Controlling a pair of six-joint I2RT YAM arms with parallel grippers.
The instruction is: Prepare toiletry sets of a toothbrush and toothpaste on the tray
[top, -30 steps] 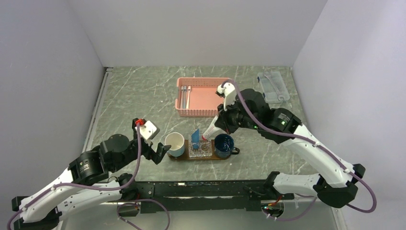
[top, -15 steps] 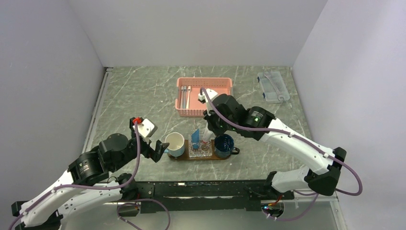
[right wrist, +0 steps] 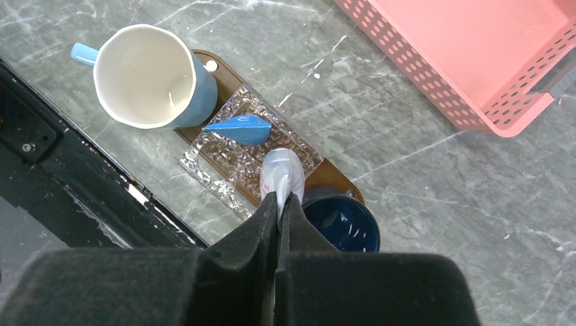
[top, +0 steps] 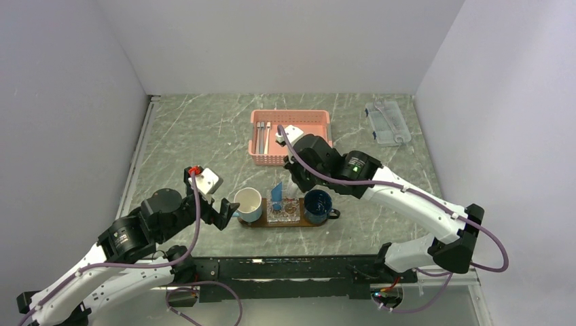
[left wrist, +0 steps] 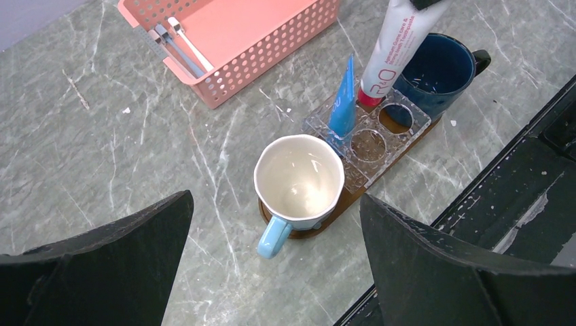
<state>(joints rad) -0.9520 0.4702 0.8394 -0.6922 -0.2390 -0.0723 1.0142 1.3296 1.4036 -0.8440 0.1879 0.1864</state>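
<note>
Hidden or unclear, nearest first:
- The left tool [top: 229, 212] sits just left of the white mug [top: 248, 202]. Its fingers are spread wide with nothing between them. In its own wrist view the fingers run off the bottom of the frame.
- In the top view the right arm covers the right tool [right wrist: 280, 201] and most of the white tube [left wrist: 397, 47].
- The right wrist view shows both fingers pressed flat on the tube's upper end, so the tube is clamped.
- The tube is tilted. Its red cap meets the clear holder [left wrist: 370, 146] at a hole beside the dark mug [left wrist: 438, 68]. I cannot tell whether it is seated.

The tray [right wrist: 219, 75] lies close to the near edge, about mid-width, and is mostly covered. It carries the white mug, the holder and the dark mug in a row from left to right. The toothpaste [left wrist: 343, 102] stands upright in the holder, flat end up, on the white mug's side.

The surface [top: 197, 136] is grey-green and marbled, with plain pale walls on three sides. The basket [top: 291, 159] lies past the tray, toward the far edge. Toothbrushes [top: 263, 136] lie along its left wall. A clear box [top: 387, 122] sits in the far right corner, and its contents are unclear.

Differences between views:
- Only the top view shows the box.
- Only the left wrist view shows the red cap.
- The right wrist view shows the white tube end-on.
</note>
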